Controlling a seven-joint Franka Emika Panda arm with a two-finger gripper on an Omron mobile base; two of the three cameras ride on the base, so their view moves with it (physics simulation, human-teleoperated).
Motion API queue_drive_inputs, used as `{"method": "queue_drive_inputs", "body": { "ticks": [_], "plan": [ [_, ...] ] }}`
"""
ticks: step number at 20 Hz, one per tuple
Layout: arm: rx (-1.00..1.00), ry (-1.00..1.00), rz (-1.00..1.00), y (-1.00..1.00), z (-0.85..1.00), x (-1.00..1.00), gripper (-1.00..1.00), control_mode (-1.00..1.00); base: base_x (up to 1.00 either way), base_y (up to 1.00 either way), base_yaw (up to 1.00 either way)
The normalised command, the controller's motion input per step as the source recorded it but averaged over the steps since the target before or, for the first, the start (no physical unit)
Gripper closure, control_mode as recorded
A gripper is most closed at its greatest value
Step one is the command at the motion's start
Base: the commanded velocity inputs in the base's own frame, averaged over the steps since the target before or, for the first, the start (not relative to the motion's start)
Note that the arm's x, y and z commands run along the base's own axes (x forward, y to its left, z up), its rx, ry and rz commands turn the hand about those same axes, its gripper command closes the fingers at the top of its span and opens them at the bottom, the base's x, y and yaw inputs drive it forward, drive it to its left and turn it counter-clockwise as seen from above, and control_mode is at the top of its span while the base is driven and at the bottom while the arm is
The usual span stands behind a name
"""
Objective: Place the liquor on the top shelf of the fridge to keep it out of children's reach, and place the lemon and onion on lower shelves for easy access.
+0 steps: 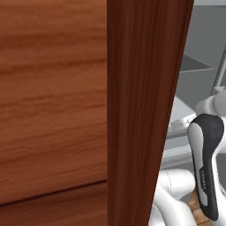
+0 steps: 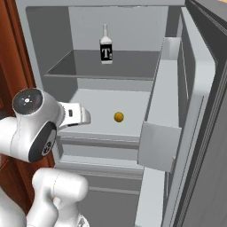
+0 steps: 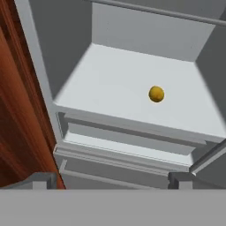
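Note:
The fridge [image 2: 56,40] stands open. The liquor [image 2: 106,45], a white bottle with a black label, stands upright on the dark top shelf [image 2: 133,62]. One shelf lower, the yellow lemon [image 2: 119,117] rests on the wide pale shelf [image 2: 95,106]; the hand view looks down on the lemon [image 3: 156,94] there. The onion is out of view. My gripper [image 3: 111,181] is open and empty, hanging in front of the shelf's front edge, left of the lemon. Both dark fingertips [image 3: 42,180] sit far apart.
A dark wood cabinet panel [image 1: 53,88] stands close on the left of the fridge [image 2: 8,66]. The fridge door [image 2: 197,111] hangs open to the right, its bins [image 2: 159,146] jutting inward. Drawers [image 2: 102,150] lie under the pale shelf. My arm's elbow [image 2: 33,124] is at lower left.

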Motion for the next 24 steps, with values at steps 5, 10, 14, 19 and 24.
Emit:
{"method": "queue_drive_inputs", "body": {
  "ticks": [5, 10, 14, 19, 24],
  "plan": [
    [0.00, 0.00, 0.07, 0.02, 0.00, -0.48, -1.00, -1.00, 0.00, 0.00, 0.00],
    [0.00, 0.00, 0.03, 0.04, 0.00, -0.27, -1.00, 1.00, -0.22, 0.04, 0.03],
    [0.00, 0.00, 0.00, 0.00, 0.00, 0.00, -1.00, 1.00, -0.78, 0.06, 0.12],
    [0.00, 0.00, 0.00, 0.00, 0.00, 0.00, -1.00, 1.00, -0.50, -0.12, 0.02],
    [0.00, 0.00, 0.00, 0.00, 0.00, 0.00, -1.00, 1.00, -0.10, -0.03, 0.00]
  ]
}}
